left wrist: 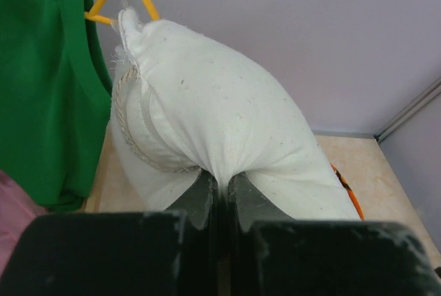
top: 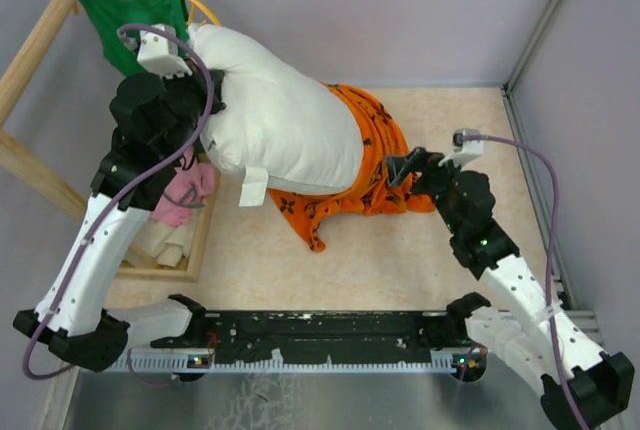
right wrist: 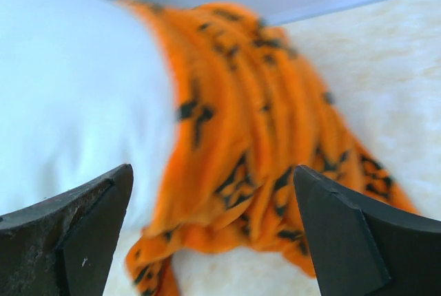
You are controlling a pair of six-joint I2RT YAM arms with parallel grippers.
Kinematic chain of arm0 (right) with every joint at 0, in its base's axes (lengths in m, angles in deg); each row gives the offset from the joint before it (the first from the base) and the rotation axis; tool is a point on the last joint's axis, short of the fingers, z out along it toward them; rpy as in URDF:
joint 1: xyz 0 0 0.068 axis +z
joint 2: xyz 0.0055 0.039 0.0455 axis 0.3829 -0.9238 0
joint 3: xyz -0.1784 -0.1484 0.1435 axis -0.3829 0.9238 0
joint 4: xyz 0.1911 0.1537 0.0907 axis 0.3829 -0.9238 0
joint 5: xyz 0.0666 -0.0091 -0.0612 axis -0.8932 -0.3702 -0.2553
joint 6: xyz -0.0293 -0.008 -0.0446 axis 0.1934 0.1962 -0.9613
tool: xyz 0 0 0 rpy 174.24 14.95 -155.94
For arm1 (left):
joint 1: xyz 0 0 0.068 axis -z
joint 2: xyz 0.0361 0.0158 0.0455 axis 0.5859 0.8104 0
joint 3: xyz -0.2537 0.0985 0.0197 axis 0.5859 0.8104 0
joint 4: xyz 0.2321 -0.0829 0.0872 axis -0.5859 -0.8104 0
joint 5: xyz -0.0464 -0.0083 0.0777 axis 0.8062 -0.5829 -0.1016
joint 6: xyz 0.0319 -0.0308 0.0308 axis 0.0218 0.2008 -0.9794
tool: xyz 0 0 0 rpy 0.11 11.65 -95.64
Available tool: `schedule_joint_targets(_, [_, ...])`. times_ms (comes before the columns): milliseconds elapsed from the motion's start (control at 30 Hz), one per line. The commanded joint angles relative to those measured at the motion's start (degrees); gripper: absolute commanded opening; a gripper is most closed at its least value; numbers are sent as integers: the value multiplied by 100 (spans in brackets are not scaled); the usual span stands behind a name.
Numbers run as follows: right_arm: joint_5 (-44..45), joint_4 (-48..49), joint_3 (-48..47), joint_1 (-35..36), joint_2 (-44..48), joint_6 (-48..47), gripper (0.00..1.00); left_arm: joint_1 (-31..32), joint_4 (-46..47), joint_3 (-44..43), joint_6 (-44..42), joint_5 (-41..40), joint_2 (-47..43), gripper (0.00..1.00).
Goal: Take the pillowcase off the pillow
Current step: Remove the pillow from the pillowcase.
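The plump white pillow [top: 285, 120] is held up by its left end over the table's back left, most of it bare, with a small white tag hanging at its near edge. The orange pillowcase [top: 365, 175] with black motifs is bunched around the pillow's right end and spills onto the table. My left gripper [left wrist: 220, 186] is shut on the pillow [left wrist: 220, 113], pinching its white fabric near the left end [top: 212, 100]. My right gripper [top: 400, 168] is open right at the pillowcase's right edge. In the right wrist view the pillowcase [right wrist: 248, 144] lies just ahead of the spread fingers [right wrist: 344, 234], beside the pillow [right wrist: 76, 96].
A green tank top [top: 130, 15] hangs on a yellow hanger from a wooden rack [top: 40, 40] at the back left. A pink cloth [top: 185, 195] lies in a wooden tray by the left arm. Walls close the back and right sides.
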Motion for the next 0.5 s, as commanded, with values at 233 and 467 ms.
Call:
schedule_joint_targets(233, [1177, 737, 96, 1985, -954, -518, 99, -40, 1102, -476, -342, 498, -67, 0])
schedule_joint_targets(467, [94, 694, -1815, 827, -1973, -457, 99, -45, 1359, 271, -1119, 1386, -835, 0])
